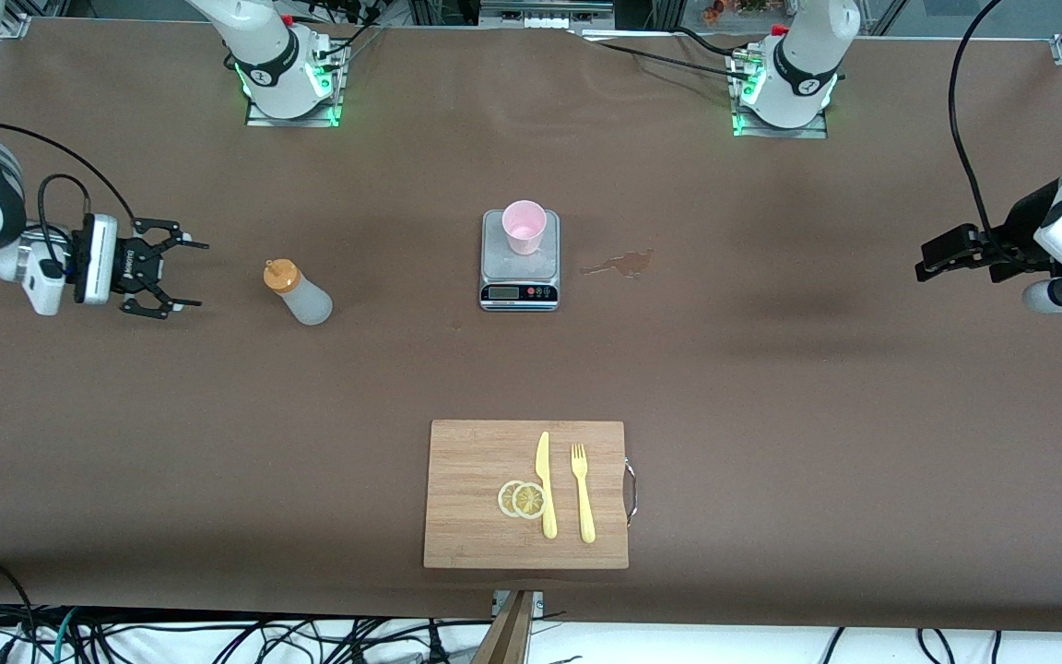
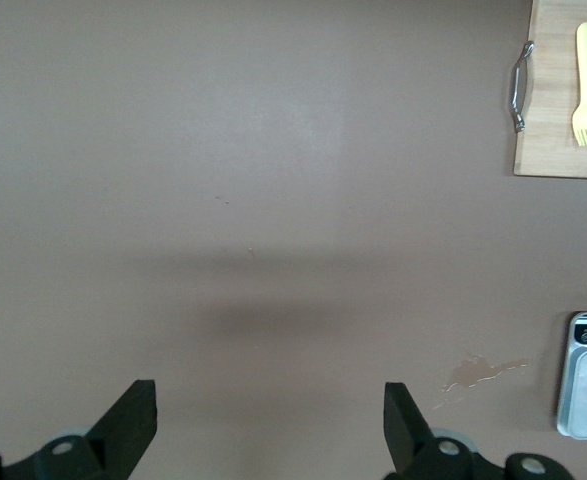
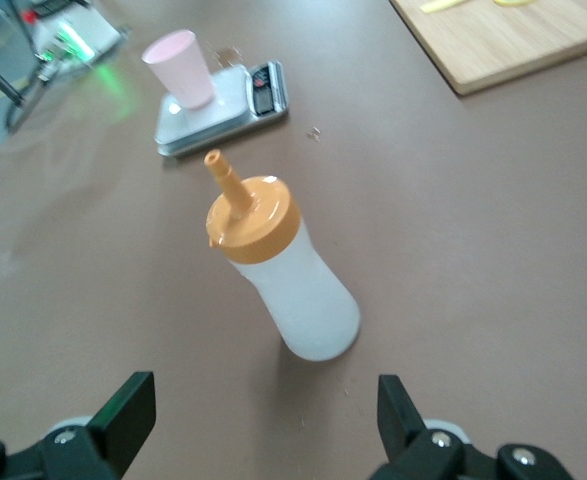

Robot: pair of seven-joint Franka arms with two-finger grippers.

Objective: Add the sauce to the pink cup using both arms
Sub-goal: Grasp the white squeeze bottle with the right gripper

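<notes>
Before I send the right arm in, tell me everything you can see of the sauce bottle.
The sauce bottle is translucent whitish plastic with an orange cap and a thin nozzle. It stands upright on the brown table, toward the right arm's end, beside the scale but apart from it. Nothing touches it except the table. The right gripper is open, facing it with a gap between. I cannot tell how full it is.

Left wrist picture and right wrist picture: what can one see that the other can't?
Only the left wrist view shows the yellow fork and the board's metal handle. Only the right wrist view shows the sauce bottle standing on the table and the whole pink cup. Both show the scale and the cutting board.
</notes>
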